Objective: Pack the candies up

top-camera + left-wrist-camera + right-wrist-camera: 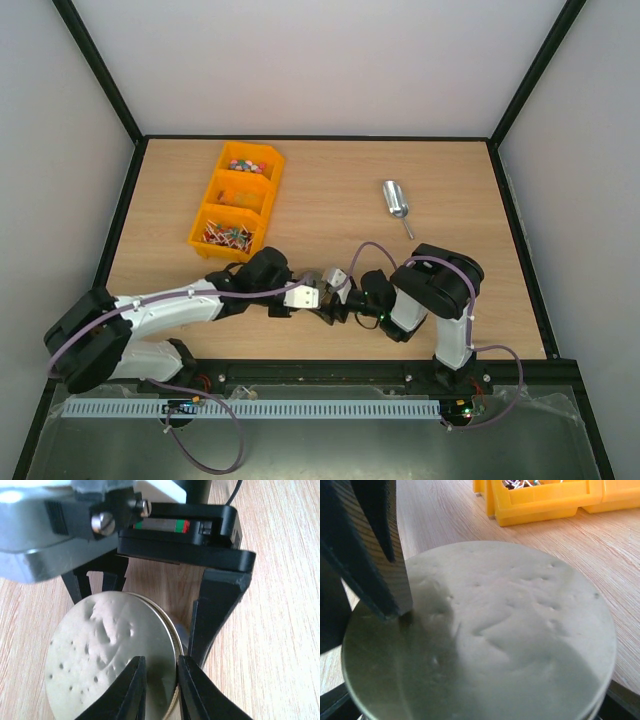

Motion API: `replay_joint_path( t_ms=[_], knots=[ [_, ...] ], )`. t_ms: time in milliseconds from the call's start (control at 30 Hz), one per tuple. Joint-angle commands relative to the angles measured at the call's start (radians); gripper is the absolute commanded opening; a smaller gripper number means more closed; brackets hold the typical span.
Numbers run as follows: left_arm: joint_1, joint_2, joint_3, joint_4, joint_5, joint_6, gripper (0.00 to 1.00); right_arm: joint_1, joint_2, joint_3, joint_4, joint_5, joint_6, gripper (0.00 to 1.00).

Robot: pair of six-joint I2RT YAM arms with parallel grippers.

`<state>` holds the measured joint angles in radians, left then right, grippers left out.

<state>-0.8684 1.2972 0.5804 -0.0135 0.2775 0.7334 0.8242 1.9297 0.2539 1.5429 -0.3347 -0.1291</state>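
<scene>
The candies [246, 165] lie in the far compartment of the orange bin [262, 186]. Between the two arms stands a jar [332, 279] with a dented silver lid [100, 650]. My left gripper [161, 661] is parted over the lid's rim, one finger on top of the lid and the other outside the edge. My right gripper [350, 292] grips the jar body, its black fingers [215, 615] on either side of it. In the right wrist view the lid [510, 630] fills the frame and hides the jar body.
A metal scoop [397, 203] lies on the wooden table [450, 180] at the right rear. The orange bin's near compartment holds red-and-white pieces [228, 237]. The bin [545, 502] shows just beyond the jar. Black frame rails border the table.
</scene>
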Motion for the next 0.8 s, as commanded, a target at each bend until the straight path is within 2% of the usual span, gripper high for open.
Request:
replay_joint_path(
  t_ms=[0, 333, 433, 567, 767],
  knots=[
    [0.075, -0.032, -0.056, -0.084, -0.074, 0.076, 0.17, 0.01, -0.008, -0.016, 0.024, -0.053, -0.027, 0.5],
    [0.219, -0.035, -0.074, -0.099, -0.079, 0.138, 0.16, 0.019, -0.007, -0.025, 0.031, -0.045, -0.021, 0.49],
    [0.252, -0.056, -0.052, -0.132, -0.035, 0.124, 0.17, 0.021, -0.004, -0.019, 0.024, -0.033, -0.016, 0.49],
    [0.224, -0.135, -0.027, -0.17, 0.092, 0.089, 0.21, 0.021, -0.001, -0.01, 0.014, 0.001, -0.009, 0.49],
    [0.096, -0.125, 0.01, -0.124, 0.102, -0.053, 0.39, 0.021, -0.001, -0.01, 0.01, 0.018, 0.009, 0.49]
  ],
)
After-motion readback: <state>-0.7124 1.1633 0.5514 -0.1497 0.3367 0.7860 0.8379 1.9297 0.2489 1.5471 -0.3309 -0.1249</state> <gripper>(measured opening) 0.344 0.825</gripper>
